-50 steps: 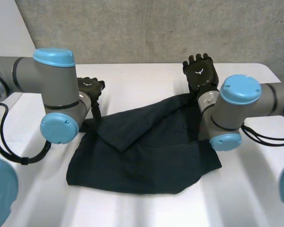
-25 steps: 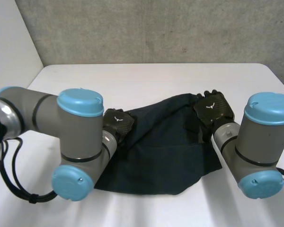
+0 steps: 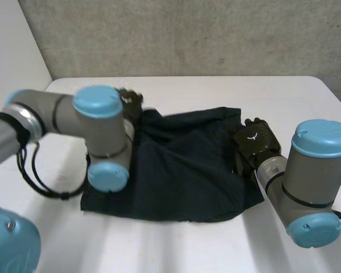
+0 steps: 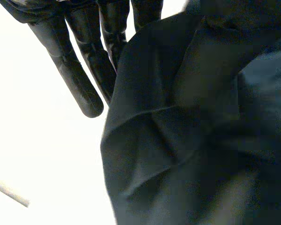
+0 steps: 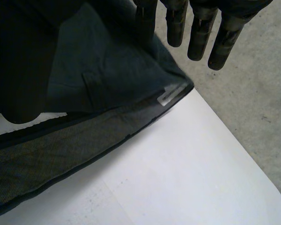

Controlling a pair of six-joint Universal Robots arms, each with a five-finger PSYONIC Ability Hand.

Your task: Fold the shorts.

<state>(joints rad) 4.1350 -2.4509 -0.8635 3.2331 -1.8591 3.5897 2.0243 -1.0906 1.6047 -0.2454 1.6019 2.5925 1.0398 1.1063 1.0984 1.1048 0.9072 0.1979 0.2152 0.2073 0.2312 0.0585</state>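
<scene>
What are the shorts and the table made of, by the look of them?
Shorts: probably a thin woven fabric, dark and matte; it creases softly, and the right wrist view shows a fine weave and a white label. Table: smooth, hard white top, perhaps laminate or painted board; faint sheen, rounded corner.

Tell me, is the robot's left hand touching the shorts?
Touching. The left wrist view shows the shorts bunched right against the left hand, the dark cloth covering part of it with no gap between.
</scene>
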